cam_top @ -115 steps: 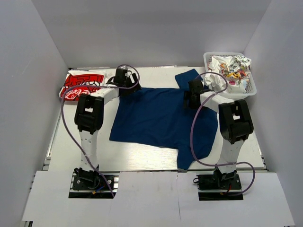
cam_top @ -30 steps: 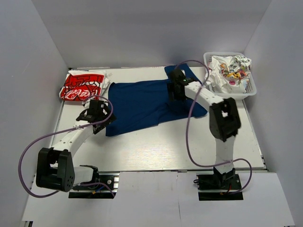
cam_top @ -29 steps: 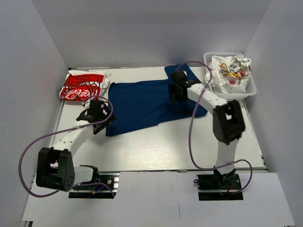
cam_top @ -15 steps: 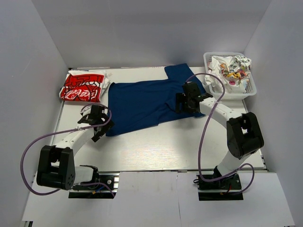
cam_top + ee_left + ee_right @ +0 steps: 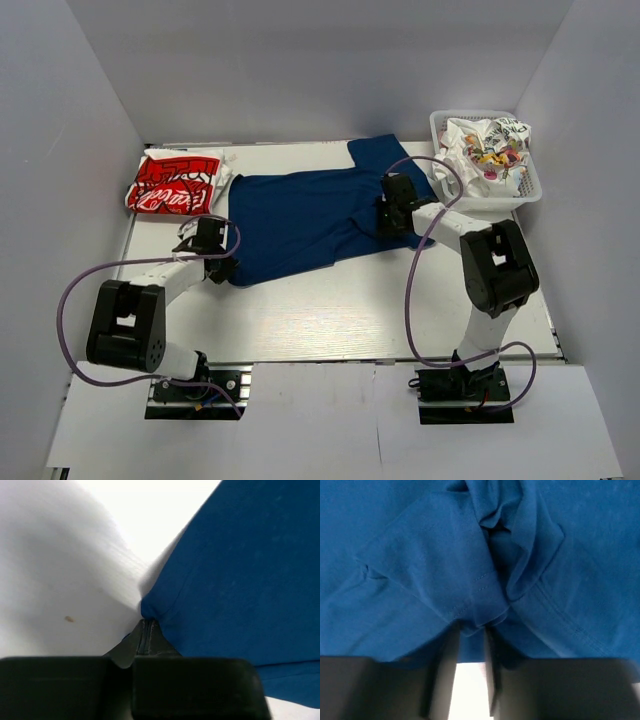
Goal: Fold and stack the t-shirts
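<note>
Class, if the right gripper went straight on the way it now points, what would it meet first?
The navy t-shirt: a bunched fold of it sits right at the fingertips of the right gripper, apparently touching them, though depth is hard to judge.

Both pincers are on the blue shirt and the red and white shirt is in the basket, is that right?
No. The red and white shirt lies at the far left, outside the basket, as the top view shows; the basket holds white printed shirts. The left pincer and right pincer are on the blue shirt.
</note>
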{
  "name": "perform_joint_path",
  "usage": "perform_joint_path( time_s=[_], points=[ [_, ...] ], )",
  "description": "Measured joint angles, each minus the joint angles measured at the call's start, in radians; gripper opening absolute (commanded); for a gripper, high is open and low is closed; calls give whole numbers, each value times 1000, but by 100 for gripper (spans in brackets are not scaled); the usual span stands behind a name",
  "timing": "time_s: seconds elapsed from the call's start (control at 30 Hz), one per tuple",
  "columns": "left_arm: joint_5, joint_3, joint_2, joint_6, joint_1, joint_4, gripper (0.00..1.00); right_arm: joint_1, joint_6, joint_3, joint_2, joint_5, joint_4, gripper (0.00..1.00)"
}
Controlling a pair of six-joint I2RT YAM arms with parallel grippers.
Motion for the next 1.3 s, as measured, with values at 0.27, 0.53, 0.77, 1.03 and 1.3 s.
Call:
perform_joint_path(
  time_s=[0.27,0.53,0.77,1.03,1.3],
  points=[
    [4,22,2,16,-5,-21,0,-7,-12,-16,-65,-26,38,0],
    [-11,21,-320,76,-9,41,0,-6,-60,-160,-511,72,73,0],
    [-16,126,-458,110,-13,54,0,-5,-135,-154,-817,223,79,0],
    [45,344,-618,177,-13,158,0,-5,-235,71,-986,238,34,0],
    [189,731,-656,277,-12,169,0,-5,-348,469,-1054,57,-45,0]
  ],
)
